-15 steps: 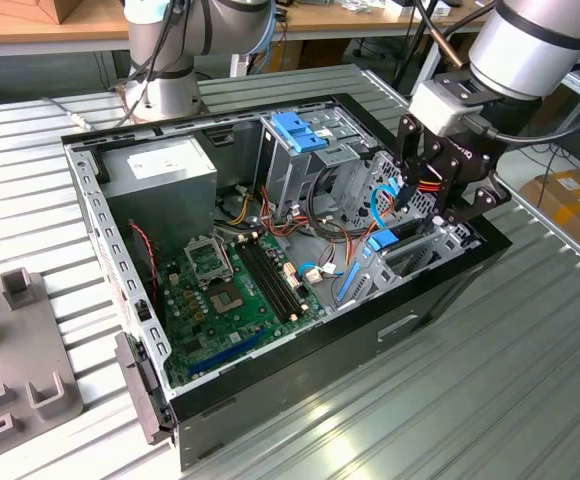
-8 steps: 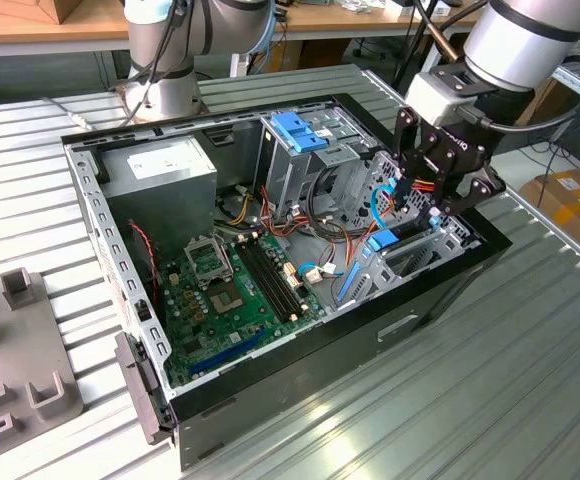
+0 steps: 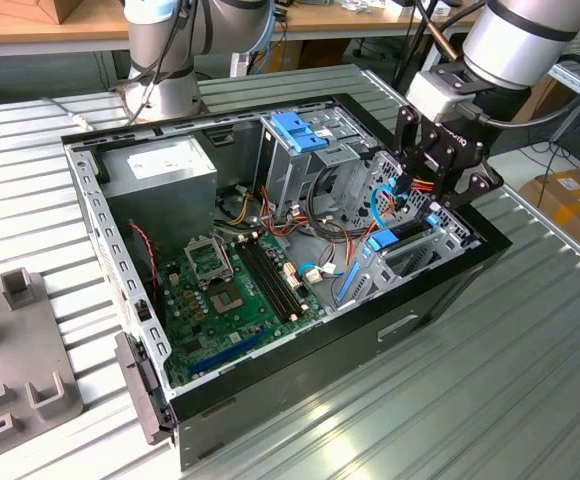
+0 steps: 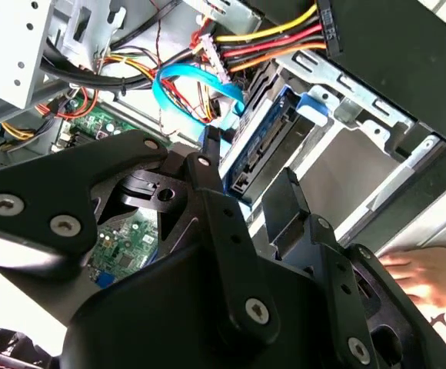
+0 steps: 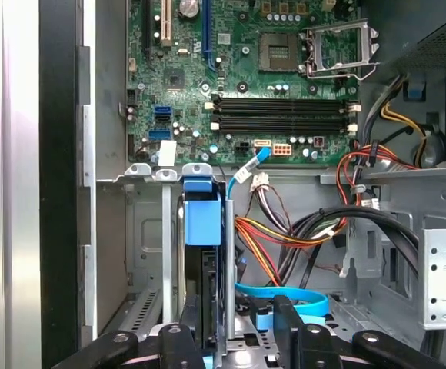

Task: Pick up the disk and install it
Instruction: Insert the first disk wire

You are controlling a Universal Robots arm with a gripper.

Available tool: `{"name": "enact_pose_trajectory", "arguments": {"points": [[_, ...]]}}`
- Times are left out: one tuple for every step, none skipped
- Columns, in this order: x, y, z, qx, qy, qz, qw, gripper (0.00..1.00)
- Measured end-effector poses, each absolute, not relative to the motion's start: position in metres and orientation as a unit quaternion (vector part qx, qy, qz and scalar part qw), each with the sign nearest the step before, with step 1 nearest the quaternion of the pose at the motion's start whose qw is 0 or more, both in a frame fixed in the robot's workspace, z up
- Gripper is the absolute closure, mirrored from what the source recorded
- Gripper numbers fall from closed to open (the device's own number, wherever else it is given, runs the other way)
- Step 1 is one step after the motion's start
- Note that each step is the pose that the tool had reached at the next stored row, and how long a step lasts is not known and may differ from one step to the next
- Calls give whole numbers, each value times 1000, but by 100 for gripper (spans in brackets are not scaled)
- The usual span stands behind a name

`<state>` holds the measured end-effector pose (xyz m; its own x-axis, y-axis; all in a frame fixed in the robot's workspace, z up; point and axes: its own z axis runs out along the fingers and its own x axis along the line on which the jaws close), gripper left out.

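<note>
The disk [image 5: 203, 219], a dark body in a bright blue caddy, stands on edge in the metal drive slot at the case's front corner. In the second wrist view the disk [image 4: 263, 146] sits in its bay below the yellow and red power wires. My gripper [image 3: 432, 195] hangs over that corner of the open computer case [image 3: 300, 370]. Its black fingers [image 5: 287, 319] straddle the disk's near end in both wrist views. A gap shows between one finger and the caddy, so the gripper [image 5: 234, 323] is open.
A light blue data cable [image 4: 184, 84] loops beside the slot, with power wire bundles [image 5: 284, 234] close by. The motherboard [image 3: 235, 290] lies on the case floor. A fixed blue bracket [image 3: 300, 130] tops the metal cage. A person's hand [image 4: 431, 277] rests outside the case wall.
</note>
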<state>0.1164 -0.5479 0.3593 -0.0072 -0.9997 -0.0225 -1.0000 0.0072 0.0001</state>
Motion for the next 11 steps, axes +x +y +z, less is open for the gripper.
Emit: {"name": "enact_pose_trajectory", "arguments": {"points": [[117,-547,359,-705,710,8,8,50],[118,-546,359,-705,710,8,8,50],[120,-546,359,-705,710,8,8,50],[121,-546,358,-705,710,8,8,50],[121,-546,357,-704,710,8,8,50],[121,-546,357,-704,710,8,8,50],[121,-546,357,-705,710,8,8,50],[121,-546,357,-705,710,8,8,50],[121,-546,357,-705,710,8,8,50],[121,-546,357,-705,710,8,8,50],[121,-546,357,-705,710,8,8,50]]}}
